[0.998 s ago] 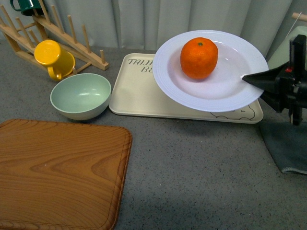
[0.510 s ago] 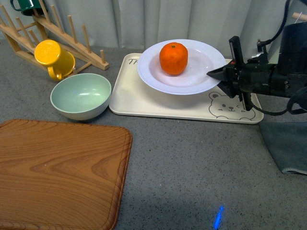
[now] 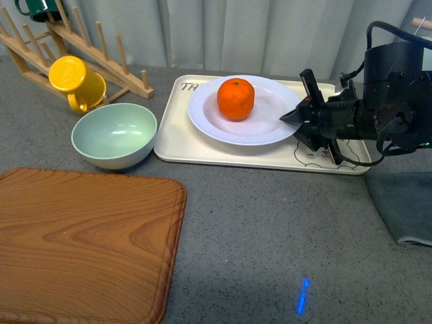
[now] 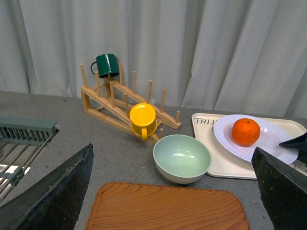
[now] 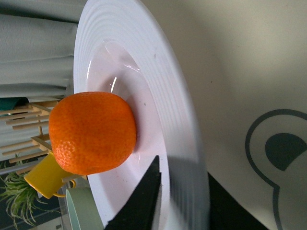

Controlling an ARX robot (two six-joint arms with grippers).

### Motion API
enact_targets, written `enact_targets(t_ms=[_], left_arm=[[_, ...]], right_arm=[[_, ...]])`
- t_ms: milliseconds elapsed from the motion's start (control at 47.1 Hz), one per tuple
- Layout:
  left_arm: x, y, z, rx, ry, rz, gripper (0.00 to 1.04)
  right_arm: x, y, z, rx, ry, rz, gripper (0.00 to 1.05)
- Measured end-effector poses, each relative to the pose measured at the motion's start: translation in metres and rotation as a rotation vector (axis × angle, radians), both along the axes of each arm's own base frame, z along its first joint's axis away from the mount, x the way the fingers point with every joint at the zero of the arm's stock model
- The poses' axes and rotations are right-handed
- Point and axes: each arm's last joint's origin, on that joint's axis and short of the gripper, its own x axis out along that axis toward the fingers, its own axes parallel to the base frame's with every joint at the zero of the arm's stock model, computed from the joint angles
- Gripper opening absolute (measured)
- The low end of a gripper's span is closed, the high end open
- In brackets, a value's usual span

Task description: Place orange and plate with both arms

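Orange round, dimpled; plate white, ridged.

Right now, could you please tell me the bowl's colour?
Pale green bowl, best seen in the left wrist view.

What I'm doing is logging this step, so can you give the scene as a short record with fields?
plate: large round white ridged plate, over the beige rectangular tray; contact unclear
orange: small round bright-orange fruit, sitting in the plate's well
right gripper: opening at the plate's rim
left gripper: open, empty, far from the plate
nearby: pale green round bowl beside the tray
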Motion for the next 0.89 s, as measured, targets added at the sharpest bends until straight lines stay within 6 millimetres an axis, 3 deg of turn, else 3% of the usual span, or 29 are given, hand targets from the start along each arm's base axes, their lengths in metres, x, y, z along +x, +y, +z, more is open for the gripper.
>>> enact_targets(t_ms=[191,361,446,573,722,892], left_arm=[[0.000,0.000,0.000,0.000,0.000,0.000,0.98],[0.000,0.000,0.000,0.000,0.000,0.000,0.98],[0.000,0.000,0.000,0.000,0.000,0.000,0.98],[0.000,0.000,0.000,0.000,0.000,0.000,0.98],[0.000,0.000,0.000,0.000,0.000,0.000,0.98],[0.000,0.000,0.000,0.000,0.000,0.000,0.98]], right_arm=[[-0.001,-0.004,-0.001,-0.064,-0.023,0.021,0.53],[-0.002,-0.006,0.012,-0.320,-0.147,0.067,0.86],[-0.005,-0.006,0.015,-0.443,-0.210,0.101,0.97],[-0.013,-0.005,0.016,-0.640,-0.320,0.183,0.96],[-0.025,-0.005,0.027,-0.701,-0.408,0.219,0.96],[-0.053,-0.009,0.069,-0.737,-0.472,0.225,0.96]])
